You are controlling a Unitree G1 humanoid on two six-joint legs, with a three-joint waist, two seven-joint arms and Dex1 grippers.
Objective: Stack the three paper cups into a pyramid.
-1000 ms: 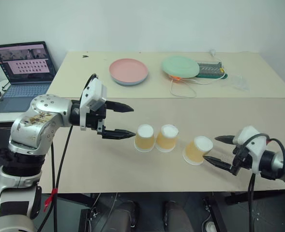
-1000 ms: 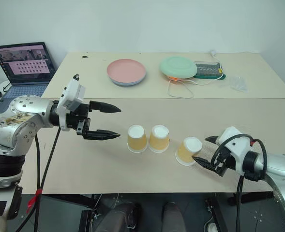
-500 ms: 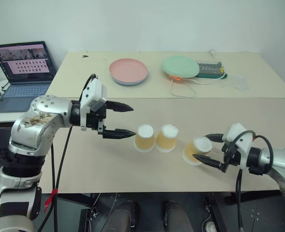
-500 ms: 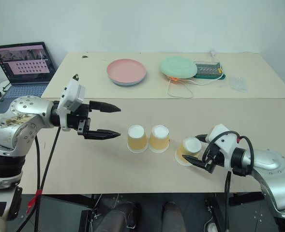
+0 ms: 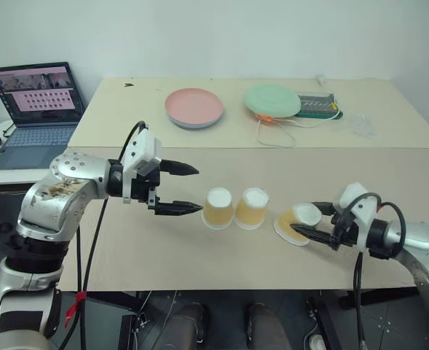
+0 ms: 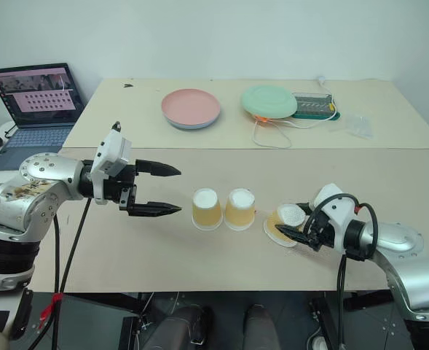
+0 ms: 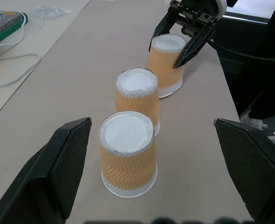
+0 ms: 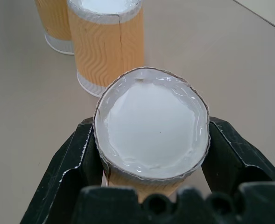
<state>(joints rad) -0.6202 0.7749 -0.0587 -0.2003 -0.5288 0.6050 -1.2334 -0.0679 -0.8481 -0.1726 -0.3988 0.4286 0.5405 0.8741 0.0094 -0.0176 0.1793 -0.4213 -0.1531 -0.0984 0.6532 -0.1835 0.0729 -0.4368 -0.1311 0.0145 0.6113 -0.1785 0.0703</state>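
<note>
Right wrist view shows our right hand [image 8: 151,191] clamped on the third cup [image 8: 151,135], 1 finger on each side just below its white base, so we can lift it. The 2 base cups [image 5: 234,208] stand touching just beyond it on the table [image 5: 199,248]. Our left hand [image 5: 189,189] waits wide open and empty beside them, near enough to steady them.

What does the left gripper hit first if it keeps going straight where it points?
Most likely the nearest paper cup: it stands upside down on the table, right ahead of the open left gripper, between its fingers' lines.
</note>
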